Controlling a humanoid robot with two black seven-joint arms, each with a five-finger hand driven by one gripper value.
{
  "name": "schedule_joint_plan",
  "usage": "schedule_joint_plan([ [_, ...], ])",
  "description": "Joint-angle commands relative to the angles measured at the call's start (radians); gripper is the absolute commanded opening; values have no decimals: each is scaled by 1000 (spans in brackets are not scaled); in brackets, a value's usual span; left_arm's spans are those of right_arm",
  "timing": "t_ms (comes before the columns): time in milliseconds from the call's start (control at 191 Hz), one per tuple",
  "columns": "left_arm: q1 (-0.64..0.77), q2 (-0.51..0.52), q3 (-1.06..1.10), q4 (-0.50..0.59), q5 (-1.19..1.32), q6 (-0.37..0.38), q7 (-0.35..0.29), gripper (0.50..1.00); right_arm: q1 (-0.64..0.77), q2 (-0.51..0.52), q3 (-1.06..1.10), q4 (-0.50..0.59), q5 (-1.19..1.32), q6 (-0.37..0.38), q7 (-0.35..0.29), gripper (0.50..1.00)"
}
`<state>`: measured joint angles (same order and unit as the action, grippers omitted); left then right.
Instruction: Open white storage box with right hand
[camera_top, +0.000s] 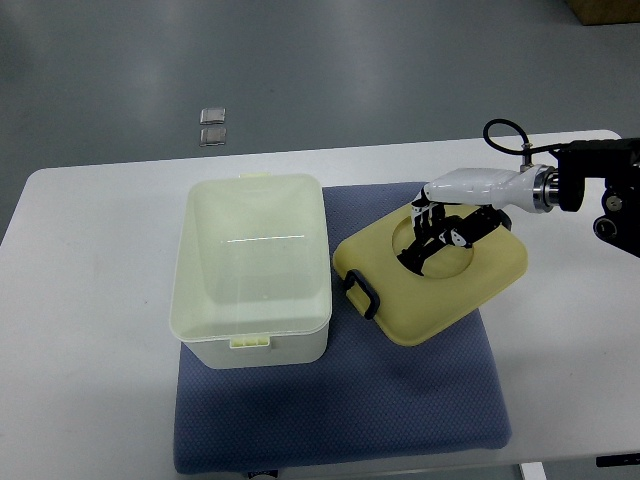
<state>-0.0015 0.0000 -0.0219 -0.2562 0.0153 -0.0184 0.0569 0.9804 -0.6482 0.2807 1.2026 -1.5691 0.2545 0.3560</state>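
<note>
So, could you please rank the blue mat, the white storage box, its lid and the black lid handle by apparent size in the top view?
1. Blue mat
2. White storage box
3. Lid, clearly smaller than the box here
4. Black lid handle

White table (90, 300), rounded corners; grey glossy floor (330, 70) with soft light glare; two small floor plates (212, 126).
</note>
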Motion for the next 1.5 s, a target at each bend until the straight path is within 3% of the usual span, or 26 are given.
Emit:
schedule_joint_plan([
  [0, 0, 0, -1, 0, 0, 0, 1, 1000, 0, 22, 2, -1, 1, -12, 0, 500],
  [162, 0, 0, 0, 0, 0, 0, 0, 1000, -6, 39, 3, -9, 3, -26, 0, 500],
  [199, 0, 0, 0, 0, -1, 0, 1, 1000, -19, 39, 8, -11, 9, -26, 0, 580],
  [262, 0, 0, 0, 0, 0, 0, 0, 1000, -29, 48, 11, -15, 14, -29, 0, 668],
  [288, 0, 0, 0, 0, 0, 0, 1, 1000, -35, 55, 11, -17, 14, -34, 0, 756],
  [319, 0, 0, 0, 0, 0, 0, 1, 1000, -45, 58, 12, -20, 17, -37, 0, 823],
  [419, 0, 0, 0, 0, 0, 0, 1, 1000, -68, 68, 12, -31, 18, -37, 0, 870],
  [455, 0, 0, 0, 0, 0, 0, 1, 1000, -77, 74, 12, -32, 18, -37, 0, 909],
  [685, 0, 0, 0, 2, 0, 0, 1, 1000, -88, 64, 14, -34, 34, -11, 1, 926],
  [895, 0, 0, -1, 0, 0, 0, 1, 1000, -80, -14, 15, -34, 164, 144, 1, 926],
  [1057, 0, 0, 0, 2, -1, 0, 1, 1000, -52, -68, 67, -46, 379, 201, -9, 926],
  [1214, 0, 0, 2, 0, 0, 0, 1, 1000, -54, -65, 126, -110, 575, 184, -26, 926],
  [1219, 0, 0, 2, -2, 0, 0, 3, 1000, -60, -54, 161, -144, 719, 181, -41, 926],
  [1308, 0, 0, 4, -5, 0, 0, 3, 1000, -91, -22, 190, -176, 1017, 152, -54, 926],
  [1496, 0, 0, 4, -8, 0, 0, 4, 1000, -163, 76, 196, -186, 1708, 3, -54, 926],
])
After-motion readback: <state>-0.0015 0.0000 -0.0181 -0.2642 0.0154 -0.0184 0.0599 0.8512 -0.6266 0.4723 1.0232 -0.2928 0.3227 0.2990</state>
